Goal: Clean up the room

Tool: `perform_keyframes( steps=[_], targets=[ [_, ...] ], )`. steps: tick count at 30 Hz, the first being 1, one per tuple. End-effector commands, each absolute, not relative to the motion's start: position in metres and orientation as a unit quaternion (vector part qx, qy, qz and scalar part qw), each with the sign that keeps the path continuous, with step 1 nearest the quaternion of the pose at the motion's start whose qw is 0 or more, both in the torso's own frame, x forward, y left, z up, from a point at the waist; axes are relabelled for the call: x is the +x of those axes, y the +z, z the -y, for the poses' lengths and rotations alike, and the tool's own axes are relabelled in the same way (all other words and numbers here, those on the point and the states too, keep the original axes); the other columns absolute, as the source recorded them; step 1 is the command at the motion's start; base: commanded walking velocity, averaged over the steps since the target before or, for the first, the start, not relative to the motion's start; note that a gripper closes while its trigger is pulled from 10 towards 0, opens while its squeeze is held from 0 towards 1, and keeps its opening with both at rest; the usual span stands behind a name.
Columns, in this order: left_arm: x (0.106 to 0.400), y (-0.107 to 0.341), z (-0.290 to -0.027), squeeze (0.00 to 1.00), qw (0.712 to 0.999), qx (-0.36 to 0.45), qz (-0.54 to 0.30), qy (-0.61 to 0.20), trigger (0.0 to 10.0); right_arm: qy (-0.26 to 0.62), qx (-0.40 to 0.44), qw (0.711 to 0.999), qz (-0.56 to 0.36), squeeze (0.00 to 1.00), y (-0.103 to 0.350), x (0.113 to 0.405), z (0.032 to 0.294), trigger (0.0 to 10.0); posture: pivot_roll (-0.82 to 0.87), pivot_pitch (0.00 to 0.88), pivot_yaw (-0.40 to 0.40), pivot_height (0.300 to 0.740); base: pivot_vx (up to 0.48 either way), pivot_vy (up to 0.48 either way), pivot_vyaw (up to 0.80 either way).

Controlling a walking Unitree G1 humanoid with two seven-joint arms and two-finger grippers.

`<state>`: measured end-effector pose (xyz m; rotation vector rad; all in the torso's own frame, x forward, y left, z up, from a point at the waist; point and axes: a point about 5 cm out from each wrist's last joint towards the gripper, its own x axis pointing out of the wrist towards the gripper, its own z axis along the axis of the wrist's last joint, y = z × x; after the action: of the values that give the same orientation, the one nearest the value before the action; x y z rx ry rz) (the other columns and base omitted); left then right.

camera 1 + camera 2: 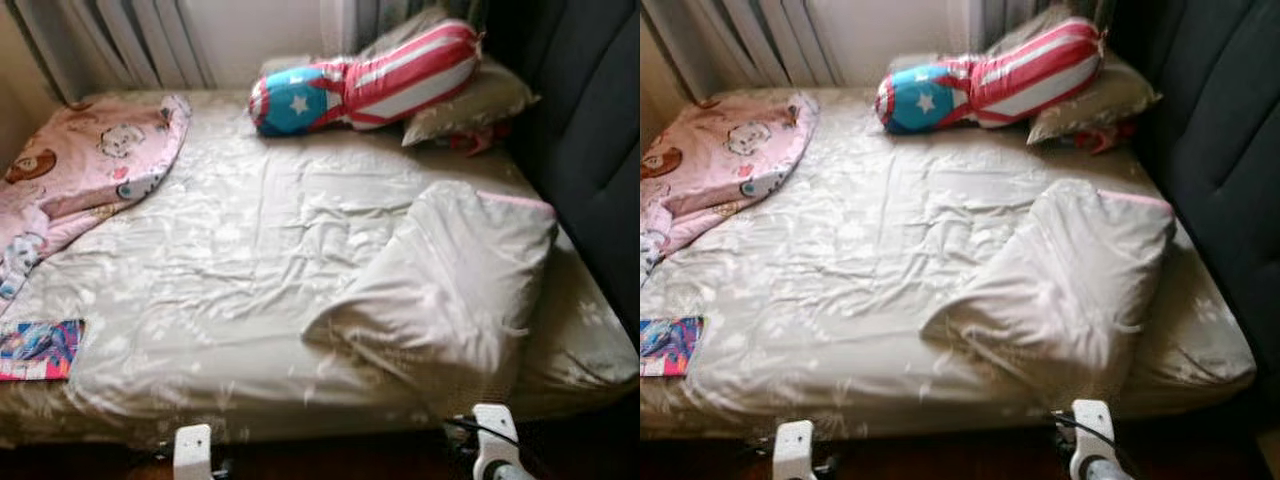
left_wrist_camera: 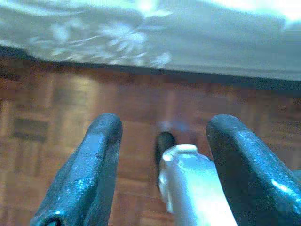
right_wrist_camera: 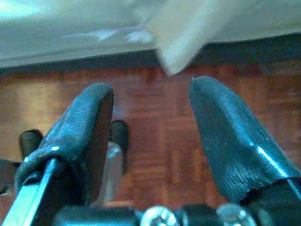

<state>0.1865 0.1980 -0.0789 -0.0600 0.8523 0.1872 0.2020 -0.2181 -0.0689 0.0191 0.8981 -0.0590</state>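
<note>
Both hands, left hand and right hand, hang open, empty, below the bed; its folded blanket looks soft, light; grasp a corner.

On the bed: blanket far left, bolster behind, folded duvet right, booklet front-left.

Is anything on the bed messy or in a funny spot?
Yes. The grey blanket lies loosely folded on the right side of the bed. The pink cartoon blanket is crumpled at the far left corner, spilling past the edge. A colourful book sits at the near left edge. The sheet is wrinkled.
</note>
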Motion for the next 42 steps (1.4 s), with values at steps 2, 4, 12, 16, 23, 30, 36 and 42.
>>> perform_keyframes(
  steps=[2, 4, 12, 16, 23, 30, 36, 42],
  targets=[
    [0.1806, -0.0801, -0.2100, 0.00, 0.900, -0.024, -0.422, 0.106, 10.0, -0.021, 0.017, 0.902, -0.432, 0.00, -0.0691, 0.2049, 0.2095, 10.0, -0.04, 0.114, -0.032, 0.740, 0.266, 0.000, 0.00],
    [0.1806, -0.0801, -0.2100, 0.00, 0.900, -0.024, -0.422, 0.106, 10.0, -0.020, 0.017, 0.902, -0.431, 0.00, -0.0691, 0.2049, 0.2095, 10.0, -0.04, 0.114, -0.032, 0.740, 0.266, 0.000, 0.00],
    [0.1805, -0.0800, -0.2104, 0.00, 0.900, -0.023, -0.422, 0.106, 10.0, -0.021, 0.017, 0.902, -0.431, 0.00, -0.0693, 0.2046, 0.2093, 10.0, -0.04, 0.114, -0.030, 0.740, 0.267, 0.000, 0.00],
    [0.1803, -0.0800, -0.2107, 0.00, 0.901, -0.025, -0.421, 0.106, 10.0, -0.021, 0.018, 0.902, -0.432, 0.00, -0.0694, 0.2045, 0.2090, 10.0, -0.04, 0.117, -0.026, 0.740, 0.200, 0.000, 0.00],
    [0.1797, -0.0801, -0.2111, 0.00, 0.901, -0.021, -0.421, 0.106, 10.0, -0.024, 0.021, 0.903, -0.428, 0.00, -0.0695, 0.2040, 0.2091, 10.0, -0.04, 0.124, -0.023, 0.740, 0.000, 0.000, 0.00],
    [0.1765, -0.0811, -0.2124, 0.00, 0.900, -0.016, -0.422, 0.105, 10.0, -0.024, 0.022, 0.903, -0.429, 0.00, -0.0708, 0.2013, 0.2090, 10.0, -0.05, 0.143, -0.017, 0.740, 0.000, 0.000, 0.00],
    [0.1724, -0.0822, -0.2138, 0.00, 0.902, -0.009, -0.421, 0.100, 10.0, -0.028, 0.026, 0.903, -0.428, 0.00, -0.0727, 0.1973, 0.2089, 10.0, -0.04, 0.164, -0.005, 0.740, 0.000, 0.000, 0.00],
    [0.1710, -0.0778, -0.2148, 0.00, 0.925, 0.002, -0.371, 0.078, 10.0, -0.046, 0.046, 0.925, -0.375, 0.00, -0.0701, 0.1955, 0.2087, 10.0, -0.04, 0.169, 0.016, 0.740, 0.000, 0.000, 0.00]
  ],
)
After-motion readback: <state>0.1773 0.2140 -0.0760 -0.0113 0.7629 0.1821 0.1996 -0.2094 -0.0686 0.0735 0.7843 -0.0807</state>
